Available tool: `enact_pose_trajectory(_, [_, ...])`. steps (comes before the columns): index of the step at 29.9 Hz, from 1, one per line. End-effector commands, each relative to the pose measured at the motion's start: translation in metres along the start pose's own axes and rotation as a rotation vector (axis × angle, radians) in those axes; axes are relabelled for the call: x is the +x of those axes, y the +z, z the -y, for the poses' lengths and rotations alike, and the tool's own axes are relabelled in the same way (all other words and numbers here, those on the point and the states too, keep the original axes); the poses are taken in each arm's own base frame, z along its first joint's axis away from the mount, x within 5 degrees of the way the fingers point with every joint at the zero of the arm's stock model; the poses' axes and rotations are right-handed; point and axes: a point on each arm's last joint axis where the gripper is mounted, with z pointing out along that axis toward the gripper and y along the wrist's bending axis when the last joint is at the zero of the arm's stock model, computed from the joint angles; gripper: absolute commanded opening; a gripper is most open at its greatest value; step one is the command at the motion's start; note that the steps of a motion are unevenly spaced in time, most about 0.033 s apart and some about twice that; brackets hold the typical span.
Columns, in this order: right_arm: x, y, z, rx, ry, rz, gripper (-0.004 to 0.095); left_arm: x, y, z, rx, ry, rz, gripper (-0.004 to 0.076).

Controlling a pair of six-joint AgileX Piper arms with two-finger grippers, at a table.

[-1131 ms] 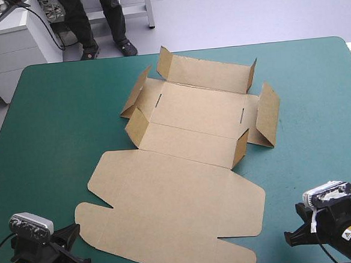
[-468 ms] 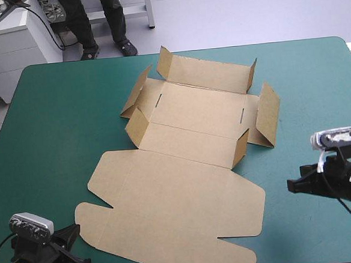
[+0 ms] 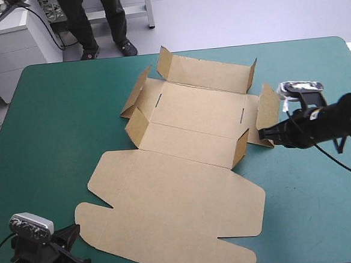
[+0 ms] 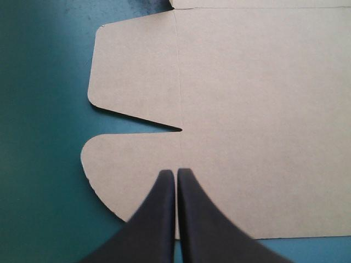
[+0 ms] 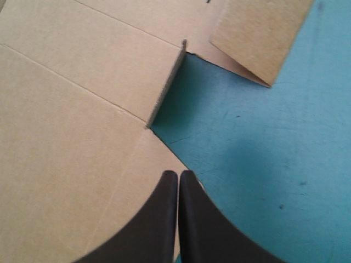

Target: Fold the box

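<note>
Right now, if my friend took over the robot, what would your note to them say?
Left tool: shut, holding nothing, by the lid's near left corner.
Right tool: shut, holding nothing, beside the box's right flap.
Box: in the middle of the table, lid flat toward the near edge.
Done: the far wall, the side flaps and the small corner tabs stand partway up. Nothing is tucked.
Left: stand the walls up fully and tuck them in to make a tray.
</note>
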Motion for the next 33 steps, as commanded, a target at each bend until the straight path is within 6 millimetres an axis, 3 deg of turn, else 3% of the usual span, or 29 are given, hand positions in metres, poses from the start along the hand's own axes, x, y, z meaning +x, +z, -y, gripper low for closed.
enact_pose_trajectory(1, [-0.019, 0.011, -0.023, -0.048, -0.047, 0.015, 0.0005, -0.013, -0.005, 0.002, 0.015, -0.003, 0.079, -0.0008])
enact_pose_trajectory(8, [-0.032, 0.051, -0.019, -0.007, 0.047, -0.103, 0.0005, -0.013, -0.005, 0.002, 0.015, -0.003, 0.079, -0.0008])
enact_pose_trajectory(12, [-0.032, 0.059, -0.018, -0.002, 0.057, -0.149, 0.0042, -0.013, -0.005, 0.002, 0.015, -0.003, 0.079, -0.0008])
enact_pose_trajectory(19, [-0.044, 0.052, -0.02, -0.008, 0.086, -0.051, 0.0451, -0.013, -0.005, 0.001, 0.015, -0.003, 0.081, -0.0008])
enact_pose_trajectory(23, [-0.046, 0.058, -0.019, -0.008, 0.09, -0.047, 0.06, -0.013, -0.005, 0.001, 0.015, -0.003, 0.081, -0.0008])
enact_pose_trajectory(29, [-0.051, 0.086, -0.016, -0.012, 0.107, -0.108, 0.0617, -0.013, -0.005, 0.001, 0.015, -0.003, 0.081, -0.0008])
enact_pose_trajectory(33, [-0.055, 0.11, -0.014, -0.031, 0.16, -0.153, 0.0577, -0.013, -0.005, 0.001, 0.015, -0.003, 0.081, -0.0008])
